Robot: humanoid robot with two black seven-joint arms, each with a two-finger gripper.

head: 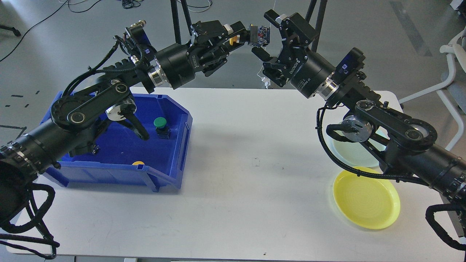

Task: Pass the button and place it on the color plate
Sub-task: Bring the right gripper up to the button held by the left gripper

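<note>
My left gripper [243,35] is shut on a yellow push button [257,34] and holds it high above the table's far edge, its yellow cap between the fingers and its black body pointing right. My right gripper [268,36] is open, its fingers standing above and below the button's body end, close to it. A yellow plate [366,197] lies at the table's front right. A pale green plate [355,151] lies behind it, partly hidden by my right arm.
A blue bin [120,143] at the left holds a green button [160,126] and another yellow button [138,163] at its front wall. A white chair [451,72] stands at the far right. Tripod legs stand behind the table.
</note>
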